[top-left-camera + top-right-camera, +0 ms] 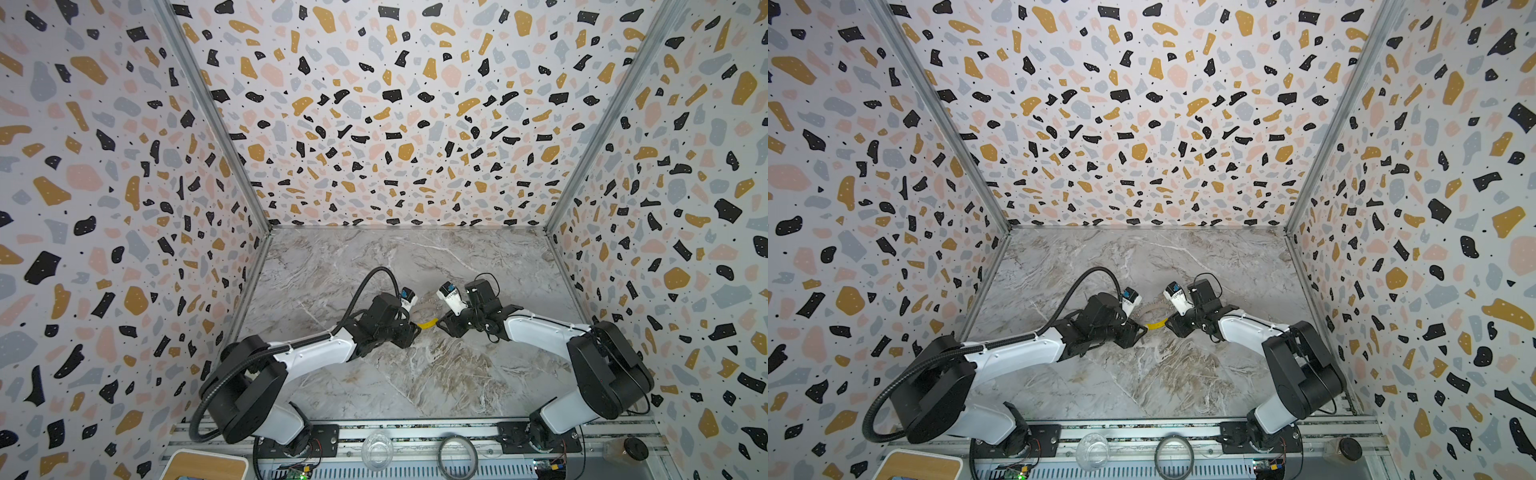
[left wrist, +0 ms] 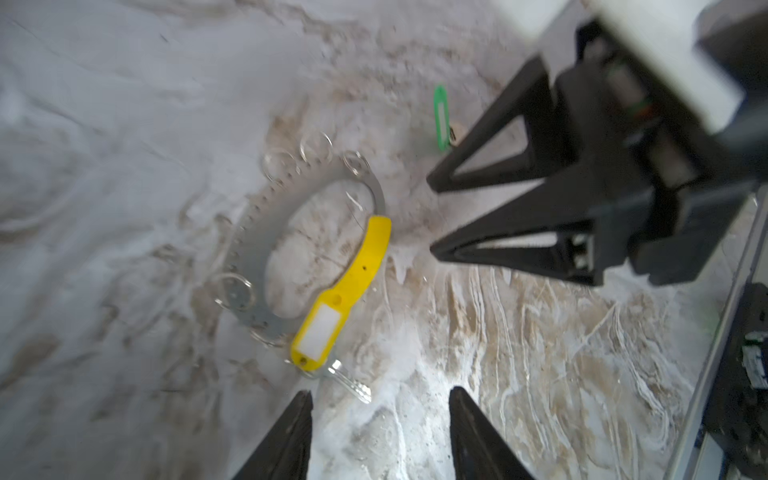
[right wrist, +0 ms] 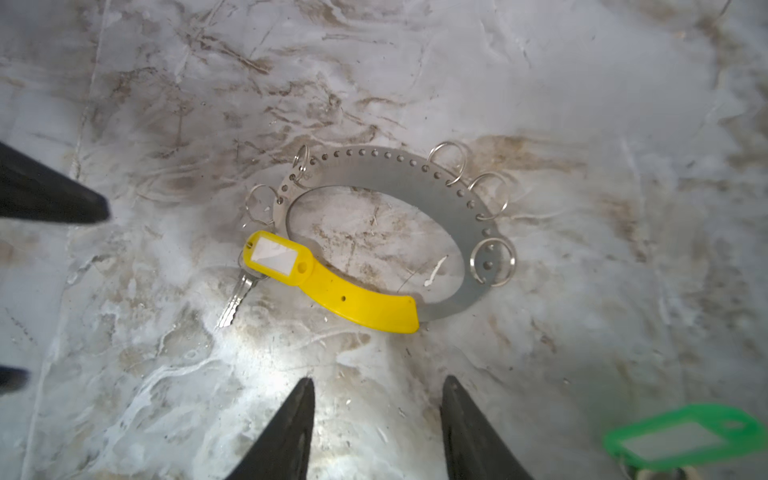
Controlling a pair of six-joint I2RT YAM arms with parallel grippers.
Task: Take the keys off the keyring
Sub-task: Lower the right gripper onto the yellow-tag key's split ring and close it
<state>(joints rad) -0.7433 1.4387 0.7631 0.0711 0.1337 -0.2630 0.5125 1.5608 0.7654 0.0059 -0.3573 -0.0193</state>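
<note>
Left claw [image 1: 413,330] and right claw [image 1: 444,328] hang low over a marble table [image 1: 415,386], tips facing each other. In both top views the keyring [image 1: 428,323] shows as a yellow strip between them.

From the left wrist, the left claw [image 2: 381,392] is spread apart and empty, just short of the yellow-tagged key [image 2: 351,384]. That key lies at the end of the keyring's yellow sleeve [image 2: 361,266]; I cannot tell whether it is attached. The green-tagged key [image 2: 441,116] lies clear of the ring, beside the right claw.

From the right wrist, the right claw [image 3: 378,380] is also spread and empty, near the sleeve
</note>
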